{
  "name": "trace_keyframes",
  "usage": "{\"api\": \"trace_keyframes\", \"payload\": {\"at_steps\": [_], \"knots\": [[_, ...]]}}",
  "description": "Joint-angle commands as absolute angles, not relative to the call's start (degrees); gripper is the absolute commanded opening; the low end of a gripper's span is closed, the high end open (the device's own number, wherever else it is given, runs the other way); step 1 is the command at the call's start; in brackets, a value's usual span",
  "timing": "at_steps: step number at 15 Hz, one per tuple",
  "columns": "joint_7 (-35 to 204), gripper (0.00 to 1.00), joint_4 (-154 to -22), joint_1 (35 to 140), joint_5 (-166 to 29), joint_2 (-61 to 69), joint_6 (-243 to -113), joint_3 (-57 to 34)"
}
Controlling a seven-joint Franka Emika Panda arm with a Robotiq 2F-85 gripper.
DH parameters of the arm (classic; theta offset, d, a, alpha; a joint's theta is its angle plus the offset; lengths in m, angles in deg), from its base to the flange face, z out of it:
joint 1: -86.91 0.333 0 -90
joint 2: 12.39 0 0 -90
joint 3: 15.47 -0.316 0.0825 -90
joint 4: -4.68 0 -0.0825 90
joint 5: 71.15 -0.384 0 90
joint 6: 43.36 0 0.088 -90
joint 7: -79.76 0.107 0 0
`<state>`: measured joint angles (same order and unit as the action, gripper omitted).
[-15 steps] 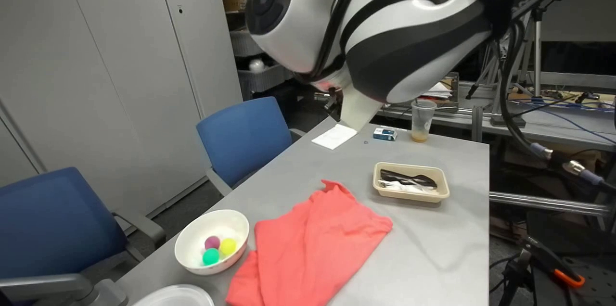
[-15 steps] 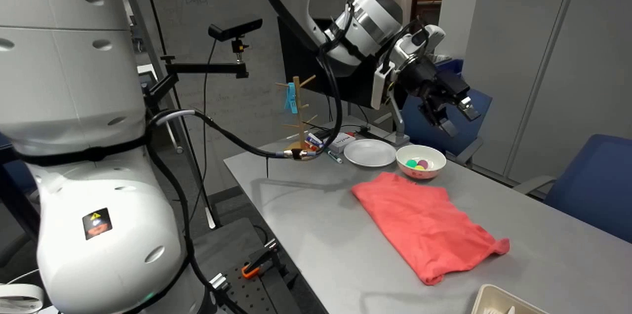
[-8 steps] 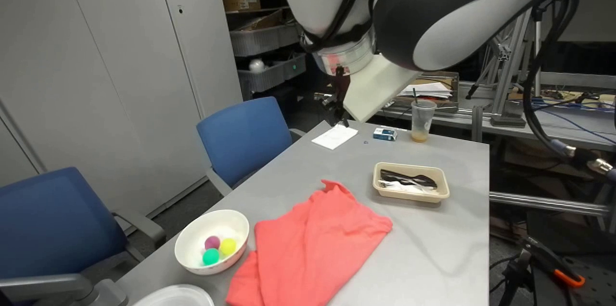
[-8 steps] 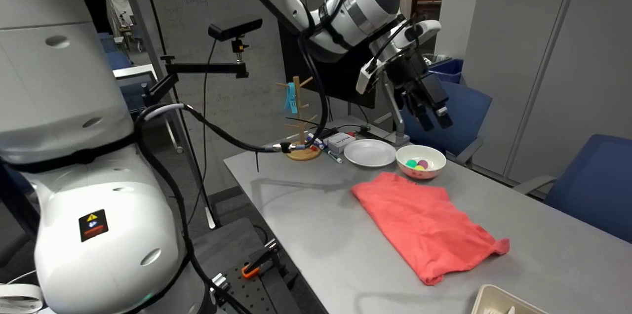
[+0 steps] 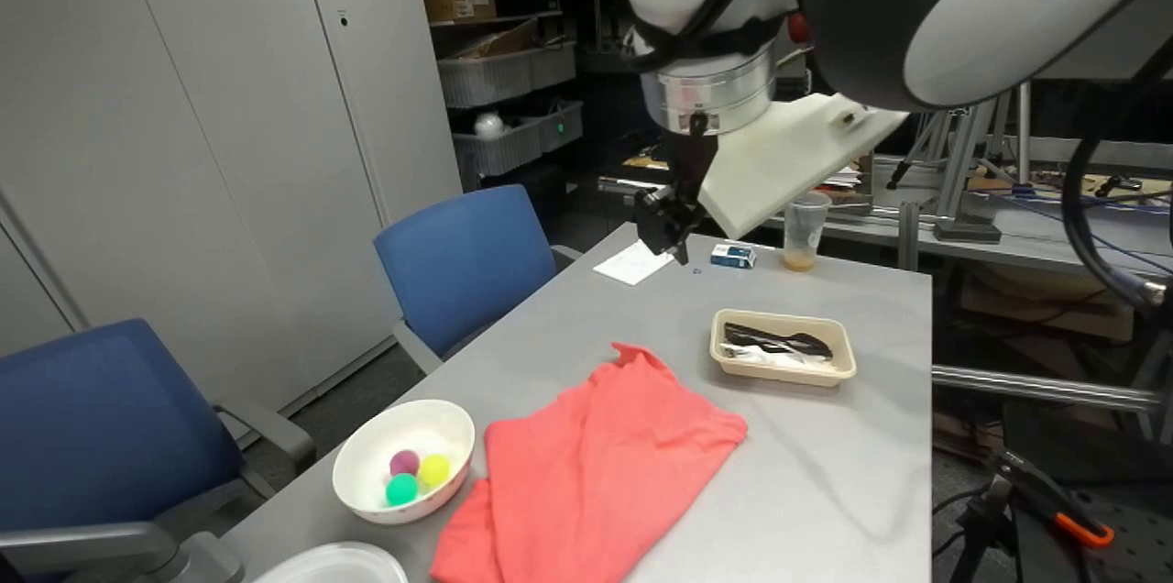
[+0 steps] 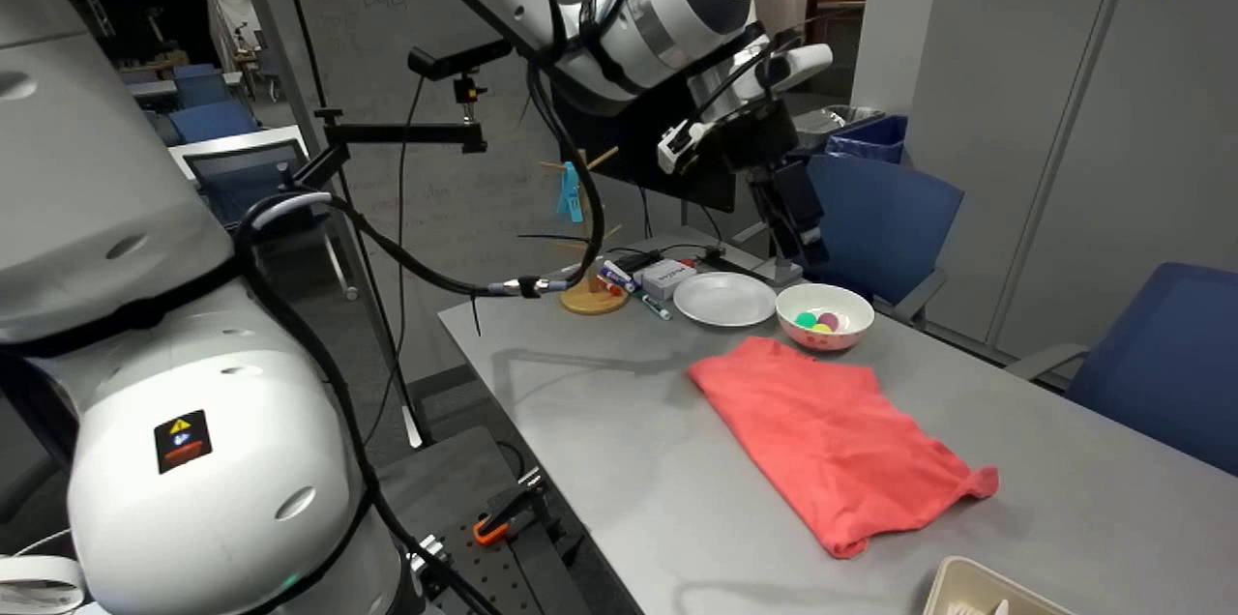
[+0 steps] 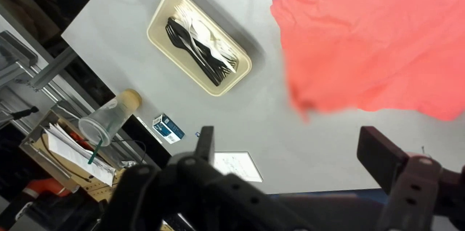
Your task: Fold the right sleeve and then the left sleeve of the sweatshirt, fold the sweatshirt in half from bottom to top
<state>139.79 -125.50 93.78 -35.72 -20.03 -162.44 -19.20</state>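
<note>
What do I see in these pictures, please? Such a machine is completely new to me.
The machine is a robot arm ending in a gripper. Both exterior views look on from outside; the wrist view is taken from the arm itself, so the dark fingers show at the bottom. On the table lie a coral sweatshirt, a tray of cutlery, a bowl with three balls and a plate, among other things. The gripper is open in the air and holds nothing.

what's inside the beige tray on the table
The beige tray holds a black fork among other black and white cutlery, loosely piled. Whatever lies beneath the top pieces is covered and can't be seen.
</note>
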Motion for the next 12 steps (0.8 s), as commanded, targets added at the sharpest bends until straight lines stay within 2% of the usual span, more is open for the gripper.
{"api": "trace_keyframes", "payload": {"at_steps": [1,12], "knots": [[139.14,1.00,-132.29,92.71,-38.30,-27.21,-163.98,-20.61],[139.40,1.00,-133.11,91.92,-36.38,-27.43,-162.62,-21.95]]}}
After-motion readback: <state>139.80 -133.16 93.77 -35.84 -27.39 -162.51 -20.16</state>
